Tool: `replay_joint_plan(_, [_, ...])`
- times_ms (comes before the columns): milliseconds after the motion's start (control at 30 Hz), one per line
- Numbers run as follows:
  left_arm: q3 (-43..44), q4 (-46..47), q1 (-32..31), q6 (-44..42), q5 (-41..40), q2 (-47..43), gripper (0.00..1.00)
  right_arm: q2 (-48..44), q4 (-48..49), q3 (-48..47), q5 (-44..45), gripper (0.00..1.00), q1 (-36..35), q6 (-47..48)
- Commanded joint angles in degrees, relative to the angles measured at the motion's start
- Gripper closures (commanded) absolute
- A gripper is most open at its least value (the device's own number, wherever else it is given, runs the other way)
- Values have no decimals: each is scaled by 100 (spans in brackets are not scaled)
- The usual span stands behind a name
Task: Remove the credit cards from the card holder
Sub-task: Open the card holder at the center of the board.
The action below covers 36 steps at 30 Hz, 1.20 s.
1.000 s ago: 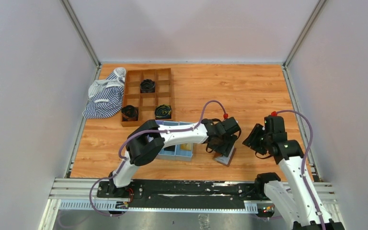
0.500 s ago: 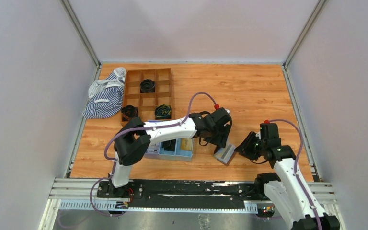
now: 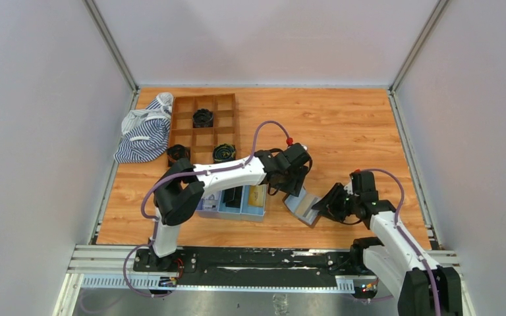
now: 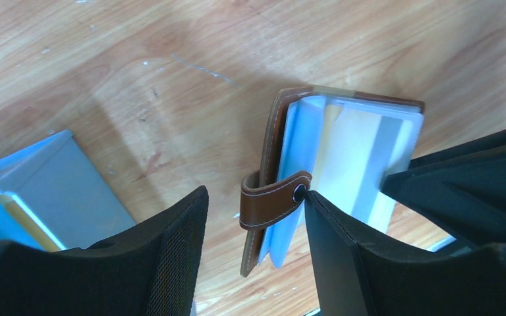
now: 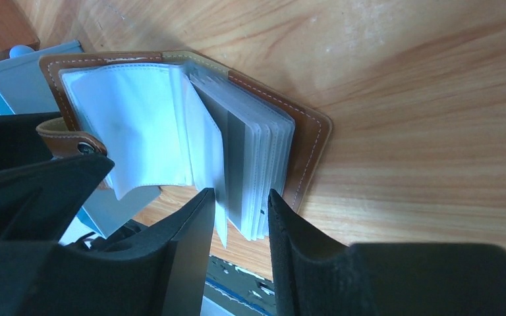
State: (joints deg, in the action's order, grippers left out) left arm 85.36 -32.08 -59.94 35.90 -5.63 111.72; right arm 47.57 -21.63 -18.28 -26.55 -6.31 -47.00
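Note:
The card holder (image 3: 303,205) is a brown leather wallet lying open on the table, right of the blue tray. Its clear plastic sleeves (image 5: 250,171) fan up from the brown cover (image 5: 309,138). My left gripper (image 3: 294,191) is open above its left edge. The snap strap (image 4: 273,201) sits between the fingers, its snap end against the right finger (image 4: 342,250). My right gripper (image 3: 326,205) comes in from the right. Its jaws (image 5: 240,196) are closed narrowly on the stack of sleeves. No card shows clearly outside the sleeves.
The blue three-compartment tray (image 3: 211,205) lies just left of the card holder, with a yellow item in one compartment. A wooden grid box (image 3: 172,131) with black objects and a striped cloth (image 3: 143,135) are at the back left. The table's front rail runs close in front of the wallet.
My right gripper moved left and down onto the card holder's sleeves. My left gripper shifted back and left. The card holder now lies more open.

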Motion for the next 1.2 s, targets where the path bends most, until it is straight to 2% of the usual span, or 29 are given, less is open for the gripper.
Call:
replay_joint_plan(0, [-142,-152,102,-158,-224,79,40,140,477,128,-302,60,60,-142])
replay_joint_plan(300, [-264,-106,154,-197,-205,227,41,285,898,177,-652,60,8,-274])
replay_joint_plan(533, [-368,-2,152,-207,-117,218,41,46,1026,95,-760,60,-61,-453])
replay_joint_plan(767, [-389,-67,159,-301,-95,99,41,336,1497,-46,-859,60,-432,-559])
replay_joint_plan(1067, [-327,-244,325,-413,-87,-599,26,941,1965,-500,-483,60,-1151,-640])
replay_joint_plan(1167, [-302,-249,437,-415,-4,-661,25,1229,2111,-660,-396,60,-1272,-606])
